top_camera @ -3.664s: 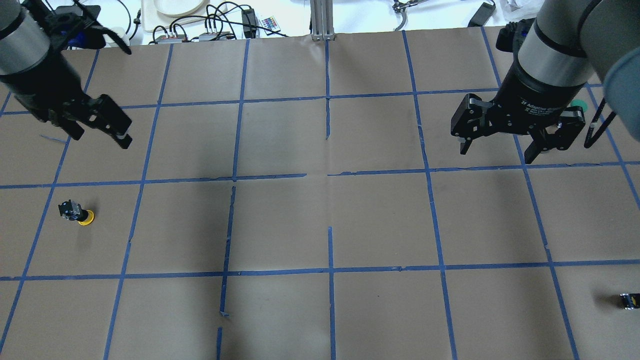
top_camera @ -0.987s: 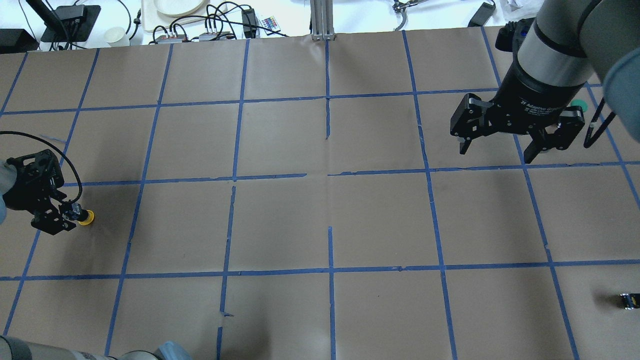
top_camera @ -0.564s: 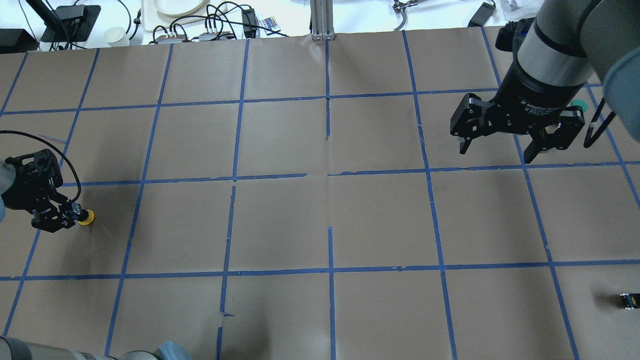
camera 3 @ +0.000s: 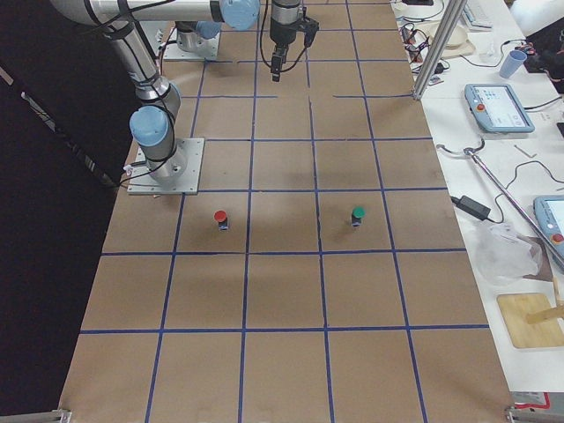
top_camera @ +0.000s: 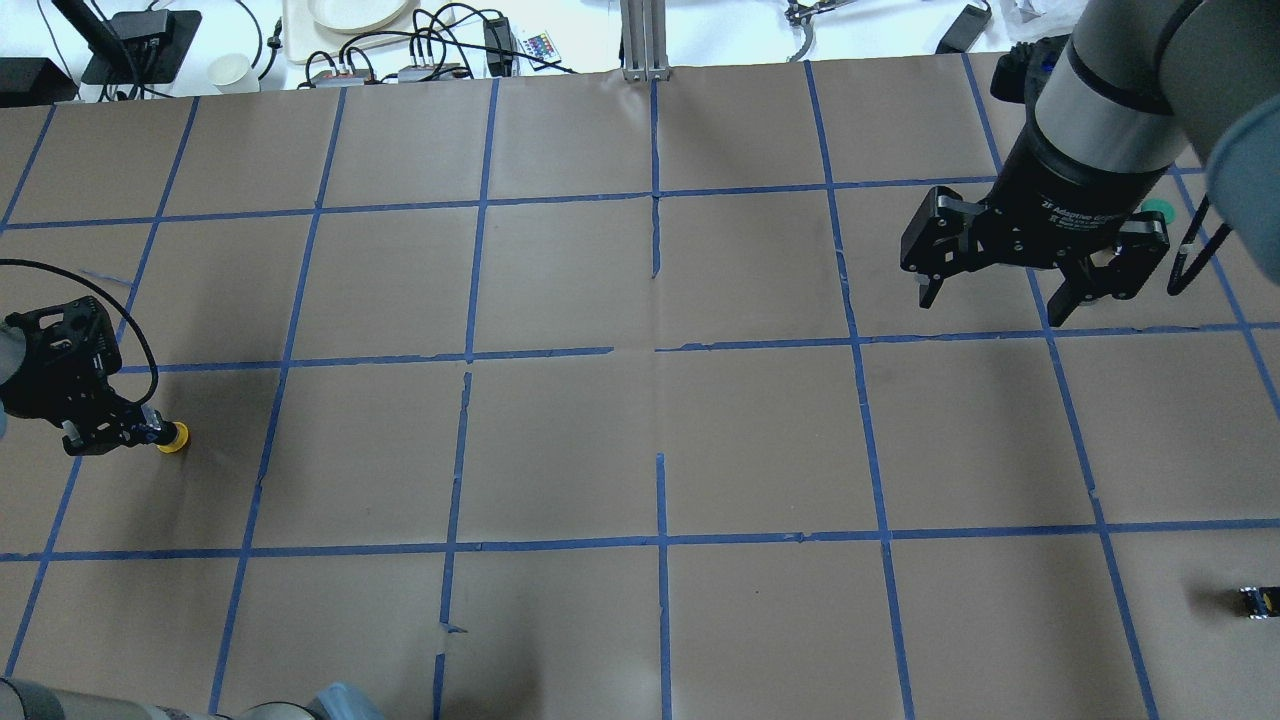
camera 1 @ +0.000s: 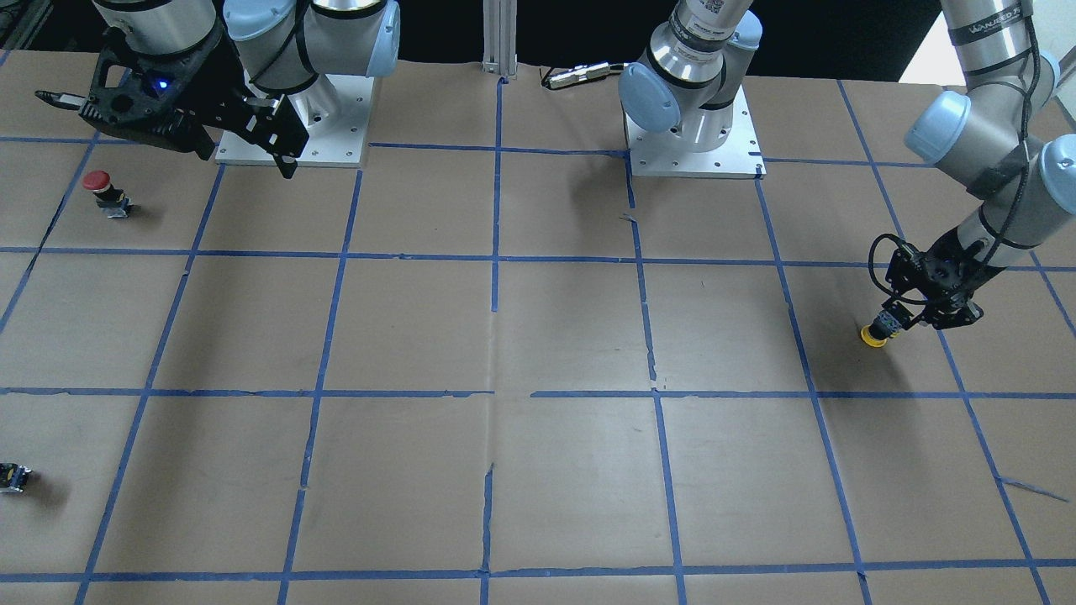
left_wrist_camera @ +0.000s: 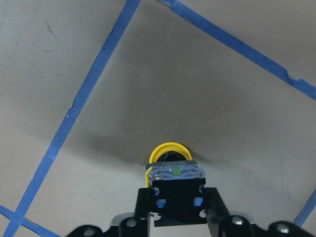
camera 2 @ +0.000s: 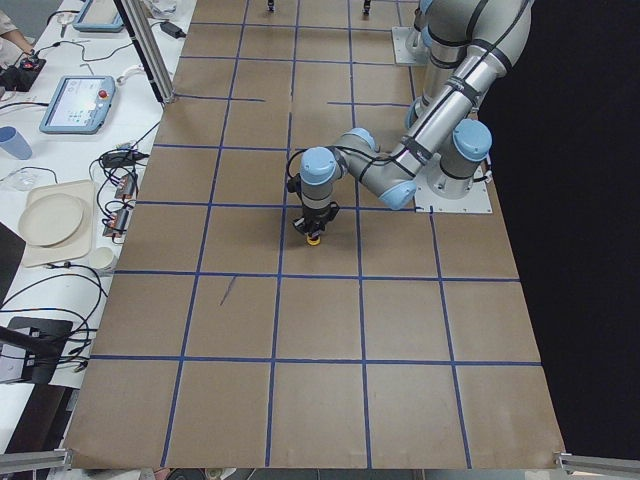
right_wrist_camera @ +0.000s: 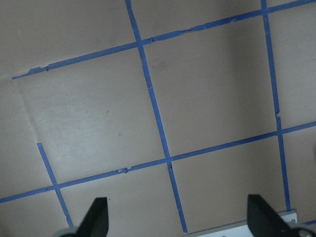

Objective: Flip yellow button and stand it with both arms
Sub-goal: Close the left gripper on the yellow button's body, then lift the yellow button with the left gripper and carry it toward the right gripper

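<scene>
The yellow button (top_camera: 173, 437) stands upside down at the table's left, with its yellow cap (left_wrist_camera: 168, 150) pointing away from my left gripper. My left gripper (top_camera: 118, 436) is low at the table and shut on the button's black-and-grey body (left_wrist_camera: 177, 180), one finger on each side. The pair also shows in the front-facing view, with the gripper (camera 1: 901, 319) over the button (camera 1: 872, 335). My right gripper (top_camera: 1000, 292) is open and empty. It hangs high over the back right of the table, far from the button, and nothing shows between its fingertips (right_wrist_camera: 97, 215).
A red-capped button (camera 1: 99, 186) and a green-capped button (camera 3: 358, 214) stand at the table's right side near the right arm. The red-capped button's body shows at the front right edge of the top view, its cap out of the picture. Cables and dishes lie beyond the far edge.
My left arm came down from the back left to the button. Over the last second its fingers have closed on the button's body. The right arm has hardly moved.
</scene>
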### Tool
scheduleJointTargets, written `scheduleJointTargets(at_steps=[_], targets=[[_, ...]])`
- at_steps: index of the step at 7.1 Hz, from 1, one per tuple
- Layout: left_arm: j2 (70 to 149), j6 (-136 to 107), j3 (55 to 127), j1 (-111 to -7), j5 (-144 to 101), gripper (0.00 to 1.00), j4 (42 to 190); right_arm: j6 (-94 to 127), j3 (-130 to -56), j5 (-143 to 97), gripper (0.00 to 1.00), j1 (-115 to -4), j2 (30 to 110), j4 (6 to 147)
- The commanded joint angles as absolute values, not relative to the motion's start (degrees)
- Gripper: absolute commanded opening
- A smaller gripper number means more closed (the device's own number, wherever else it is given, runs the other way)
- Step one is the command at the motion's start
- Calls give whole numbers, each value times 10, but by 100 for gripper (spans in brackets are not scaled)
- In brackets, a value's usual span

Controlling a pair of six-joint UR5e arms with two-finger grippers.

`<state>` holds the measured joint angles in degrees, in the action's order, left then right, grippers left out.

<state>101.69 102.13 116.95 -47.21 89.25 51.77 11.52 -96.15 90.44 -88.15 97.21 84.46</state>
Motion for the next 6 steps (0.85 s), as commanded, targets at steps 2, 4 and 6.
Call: scheduleJointTargets(at_steps=[2, 4, 6], targets=[[1004, 1016, 1165, -474, 888, 7, 540, 119, -962, 904, 100, -882, 972, 839], [935, 1004, 1159, -475, 809, 7, 680, 120, -962, 903, 100, -882, 972, 838], [890, 907, 1149, -502, 723, 7, 796, 121, -962, 904, 100, -882, 971, 840]])
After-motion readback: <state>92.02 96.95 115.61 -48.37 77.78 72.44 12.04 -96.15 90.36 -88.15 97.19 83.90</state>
